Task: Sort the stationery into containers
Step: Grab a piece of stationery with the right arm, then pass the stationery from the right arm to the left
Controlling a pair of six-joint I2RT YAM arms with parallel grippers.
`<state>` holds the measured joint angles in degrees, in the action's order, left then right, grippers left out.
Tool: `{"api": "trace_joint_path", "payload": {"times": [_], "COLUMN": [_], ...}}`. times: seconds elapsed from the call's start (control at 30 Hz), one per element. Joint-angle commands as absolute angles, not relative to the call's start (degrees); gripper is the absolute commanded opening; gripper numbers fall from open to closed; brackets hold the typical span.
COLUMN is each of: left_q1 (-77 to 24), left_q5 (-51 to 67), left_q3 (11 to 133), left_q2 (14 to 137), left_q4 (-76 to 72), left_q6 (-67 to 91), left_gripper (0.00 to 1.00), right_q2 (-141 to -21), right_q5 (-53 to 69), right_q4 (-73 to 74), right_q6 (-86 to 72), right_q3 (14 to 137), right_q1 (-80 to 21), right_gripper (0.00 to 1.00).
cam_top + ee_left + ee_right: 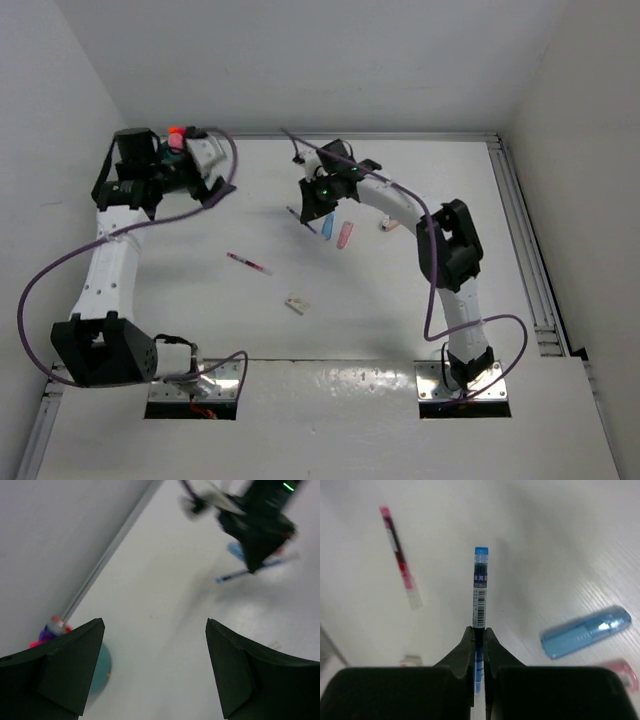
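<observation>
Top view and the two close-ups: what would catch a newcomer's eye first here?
The right hand stands out first: it is pinched shut on a thin blue pen, toward the far middle of the white table. At the far left corner, the left hand hangs open by a small teal cup with bright pink and orange ends poking out. A red pen lies loose between the two arms.

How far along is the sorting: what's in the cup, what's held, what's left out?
Done: items with pink and orange ends stand in the small round teal cup, by the open left gripper. In hand: the right gripper is shut on a thin blue pen. Left: a thin red pen, a light-blue tube, a pink tube, a small pale eraser and another small pale piece lie on the white table.
</observation>
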<state>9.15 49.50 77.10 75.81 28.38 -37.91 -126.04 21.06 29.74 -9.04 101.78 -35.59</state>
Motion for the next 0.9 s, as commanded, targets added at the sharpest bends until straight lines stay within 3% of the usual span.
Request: {"api": "trace_joint_path", "payload": {"times": [0.0, 0.17, 0.37, 0.63, 0.87], "left_q1": [1.08, -13.94, -24.33, -30.49, -32.08], "left_q5": [53.88, 49.49, 42.10, 38.24, 38.23], "left_q3": [73.66, 66.28, 61.08, 58.28, 60.55], "left_q2": [70.85, 65.49, 65.12, 68.20, 72.68], "left_q4": [41.82, 37.56, 29.45, 18.04, 20.38], "left_q6": [-63.53, -67.32, -71.10, -70.05, -73.82], "left_gripper": [0.89, 0.84, 0.75, 0.66, 0.63], "right_q2": [-118.48, -116.81, -115.76, -113.64, -111.45], "right_q5": [31.28, 38.92, 44.63, 46.93, 47.55], "right_q4": [26.73, 21.37, 15.57, 9.06, 9.23], "right_q6": [-26.68, -38.22, -47.80, -56.51, -56.78], "right_q3": [99.32, 96.33, 93.27, 89.83, 87.89], "right_q1": [-33.84, -30.24, -28.66, -27.69, -26.19], "right_gripper": [0.00, 0.00, 0.00, 0.00, 0.00]}}
